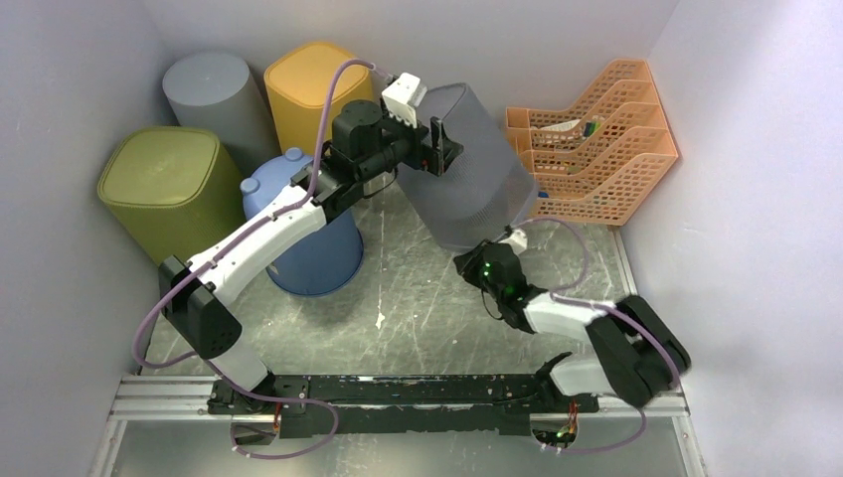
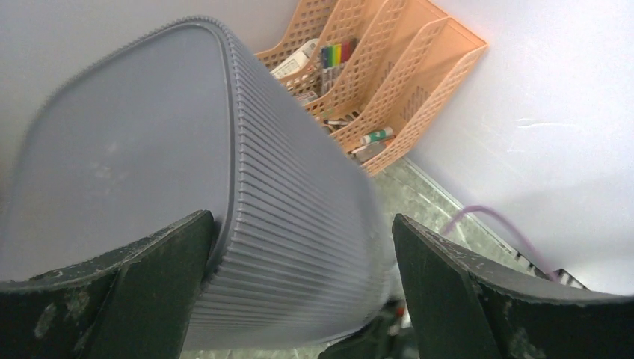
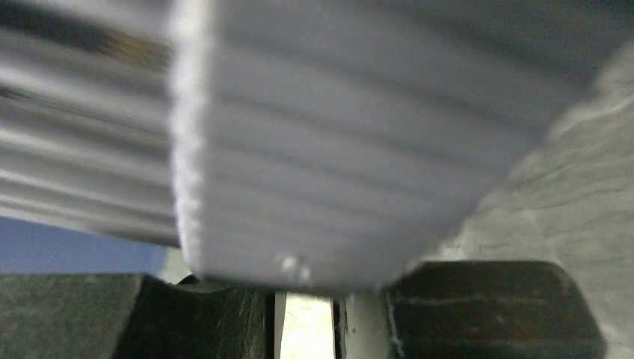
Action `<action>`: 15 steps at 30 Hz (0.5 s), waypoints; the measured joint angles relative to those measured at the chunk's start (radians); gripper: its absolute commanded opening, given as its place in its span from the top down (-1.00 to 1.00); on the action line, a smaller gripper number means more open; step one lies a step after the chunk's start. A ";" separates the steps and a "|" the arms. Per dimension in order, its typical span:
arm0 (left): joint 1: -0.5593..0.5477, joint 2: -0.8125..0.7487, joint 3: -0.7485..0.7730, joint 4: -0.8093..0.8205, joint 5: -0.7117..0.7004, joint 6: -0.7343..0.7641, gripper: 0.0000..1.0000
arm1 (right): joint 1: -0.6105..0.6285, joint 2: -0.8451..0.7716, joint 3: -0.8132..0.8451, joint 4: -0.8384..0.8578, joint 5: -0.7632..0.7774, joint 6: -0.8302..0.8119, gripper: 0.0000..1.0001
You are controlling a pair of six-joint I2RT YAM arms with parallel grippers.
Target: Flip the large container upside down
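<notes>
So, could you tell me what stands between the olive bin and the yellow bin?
A grey round bin stands between them at the back, as the top view shows.

Along your back-left wall stand four bins: an olive-green one [image 1: 164, 184] nearest the side wall, a plain grey round one [image 1: 214, 94] behind it, a yellow one [image 1: 308, 84] beside that, and a blue one [image 1: 323, 248] further forward on the scratched table [image 1: 398, 318]. At your back right sits an orange mesh file rack [image 1: 596, 149], its slots holding coloured markers [image 2: 336, 54].
</notes>
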 measured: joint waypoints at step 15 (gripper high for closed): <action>-0.039 0.000 0.008 -0.084 0.071 -0.010 -0.99 | 0.089 0.359 0.238 -0.010 -0.225 -0.156 0.34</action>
